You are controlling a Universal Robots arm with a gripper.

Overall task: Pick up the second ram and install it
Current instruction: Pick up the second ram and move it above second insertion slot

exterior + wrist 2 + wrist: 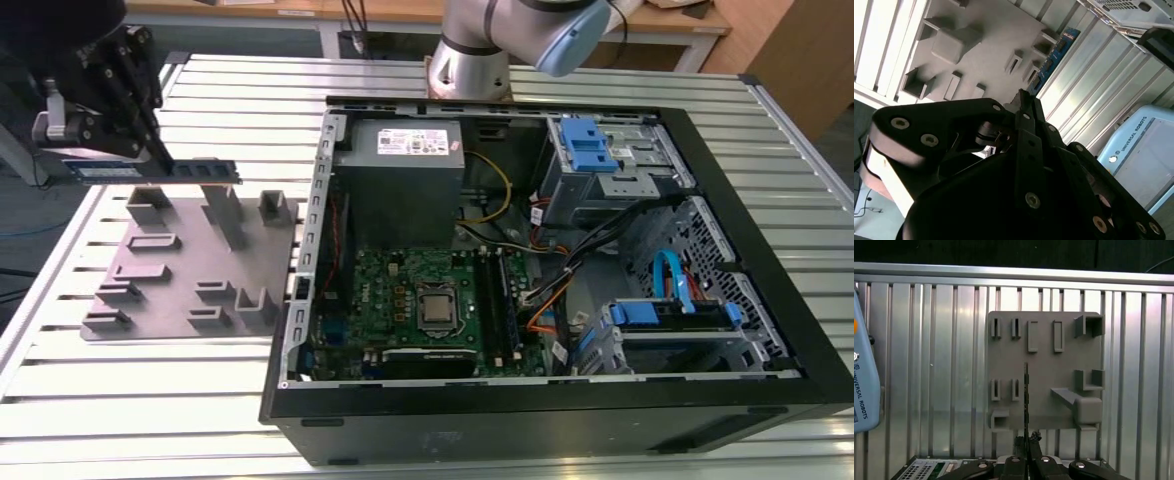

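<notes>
While raised over the counter (160, 400), fingers (1025, 117): clamped near the middle of the memory stick (154, 172).
Stick position: level, on edge, in the air just above the grey block (187, 270).
Computer case (534, 435): open, on the exterior view's right of the block.

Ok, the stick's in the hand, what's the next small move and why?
Probably carry it toward the exterior view's right, over the open computer case. The hand is shut on the second ram, which hangs above the grey holder, seemingly clear of its posts; the memory slots lie inside the case.
</notes>
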